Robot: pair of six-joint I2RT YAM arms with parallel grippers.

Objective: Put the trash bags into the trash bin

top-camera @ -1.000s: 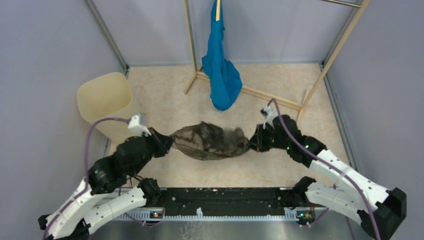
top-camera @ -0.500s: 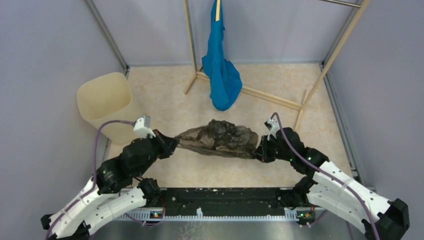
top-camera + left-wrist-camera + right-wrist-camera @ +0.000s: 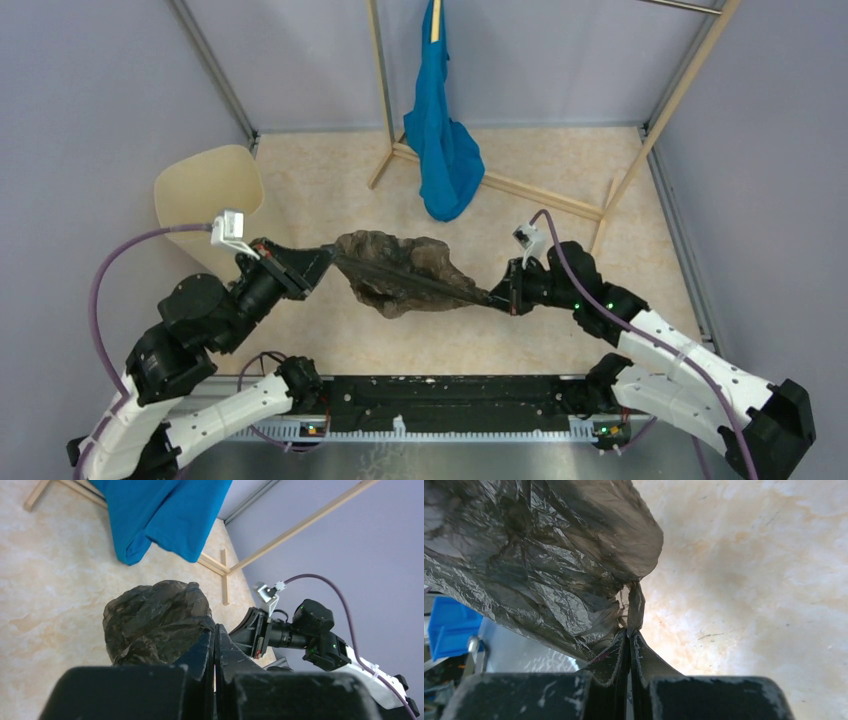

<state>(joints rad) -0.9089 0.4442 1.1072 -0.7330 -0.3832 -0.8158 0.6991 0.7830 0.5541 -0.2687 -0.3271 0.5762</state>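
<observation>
Cream-beige plastic wastebasket (image 3: pixel 205 188) stood at far left, with no film in it as far as the top view showed. Dark grey-brown wrinkly see-through trash bag (image 3: pixel 398 272) hung crumpled mid-scene, strung between both arms, well right of the bin. Left gripper (image 3: pixel 322 260) had its jaws pressed together on the bag's left edge. Right gripper (image 3: pixel 498 297) pinched a thin fold at its right end. Judgement: pick-up done; carry left and drop-in both remained.

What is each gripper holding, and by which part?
Both hold the trash bag, stretched between them: left gripper pinches one end, right gripper the opposite end.
</observation>
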